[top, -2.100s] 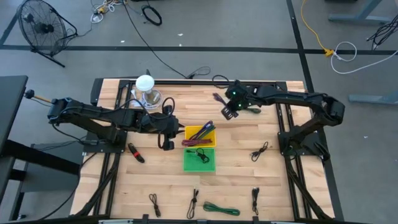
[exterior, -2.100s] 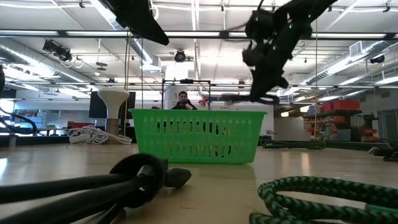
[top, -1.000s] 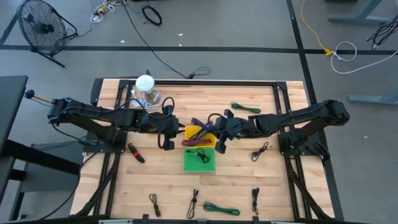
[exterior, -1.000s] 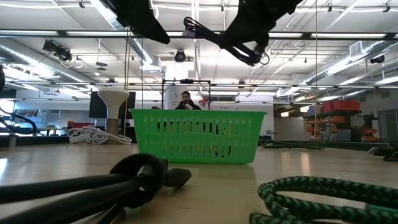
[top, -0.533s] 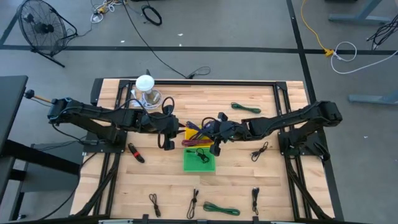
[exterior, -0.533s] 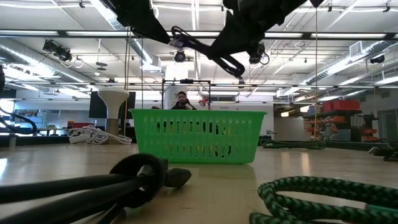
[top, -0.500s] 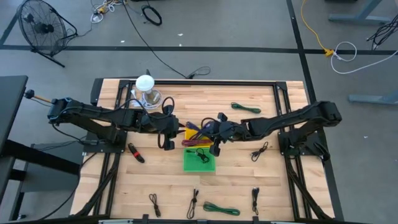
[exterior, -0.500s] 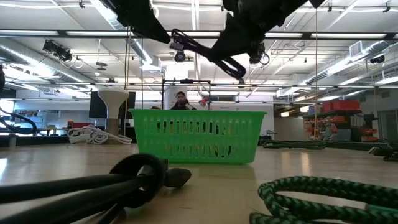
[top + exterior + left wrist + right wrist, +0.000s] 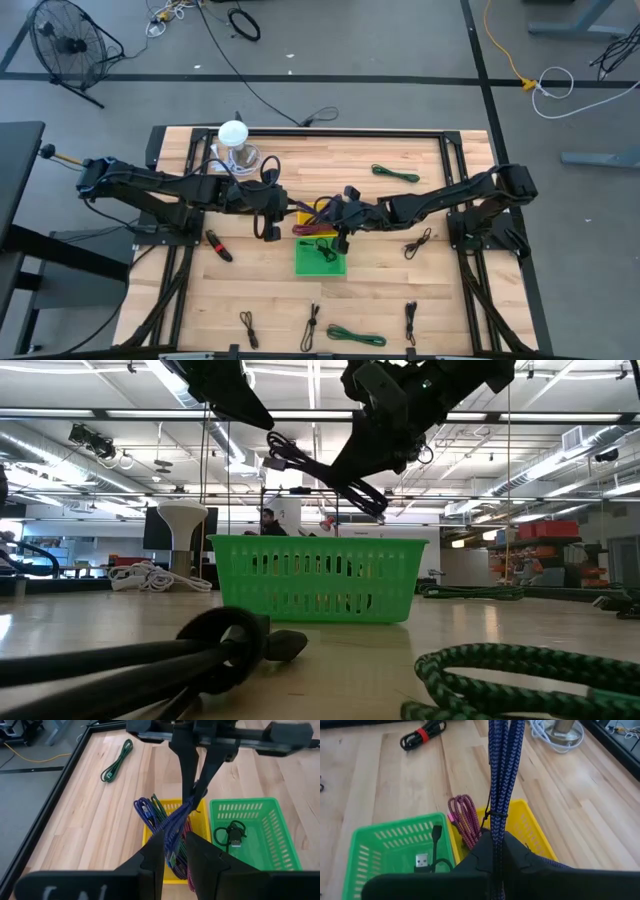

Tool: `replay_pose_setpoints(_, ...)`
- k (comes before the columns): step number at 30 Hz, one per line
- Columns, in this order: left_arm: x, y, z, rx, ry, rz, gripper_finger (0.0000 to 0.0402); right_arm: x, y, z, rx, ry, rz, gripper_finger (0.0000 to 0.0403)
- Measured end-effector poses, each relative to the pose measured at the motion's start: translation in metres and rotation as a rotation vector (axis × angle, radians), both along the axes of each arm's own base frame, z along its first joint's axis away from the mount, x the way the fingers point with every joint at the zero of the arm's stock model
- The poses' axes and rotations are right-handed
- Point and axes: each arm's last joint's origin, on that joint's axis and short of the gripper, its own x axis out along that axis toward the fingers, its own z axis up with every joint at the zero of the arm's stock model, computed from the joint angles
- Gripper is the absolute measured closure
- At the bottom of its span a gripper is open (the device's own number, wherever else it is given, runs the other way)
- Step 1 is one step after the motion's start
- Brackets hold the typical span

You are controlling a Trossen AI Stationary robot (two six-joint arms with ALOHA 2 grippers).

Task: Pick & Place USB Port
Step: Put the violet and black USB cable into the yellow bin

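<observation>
R gripper [image 9: 338, 222] reaches low over the slotted green plastic basket [image 9: 320, 257] and yellow plastic basket [image 9: 309, 232], fingers clamped on a bundled blue braided USB cable [image 9: 501, 767] hanging above them. L gripper [image 9: 268, 215] waits just beside the yellow one; it is partly open.

No text, label, brand or number can be read anywhere.

At the upper left of the high view we see a fan [image 9: 66, 42] on the floor. A white lamp [image 9: 233, 137] sits near the table's [image 9: 400, 290] top-left corner, and a yellow cord [image 9: 520, 68] lies upper right.
</observation>
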Motion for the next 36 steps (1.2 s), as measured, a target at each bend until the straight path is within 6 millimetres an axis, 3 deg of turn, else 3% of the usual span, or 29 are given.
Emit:
replay_pose_setpoints(8,0.000,0.000,0.000,0.000,0.000,0.001,0.0319,0.005,0.000,-0.014,-0.018,0.037,-0.003,0.0395)
replay_pose_setpoints(36,0.000,0.000,0.000,-0.001,0.000,0.001,0.0319,0.013,-0.025,-0.026,-0.031,0.060,-0.051,0.0395)
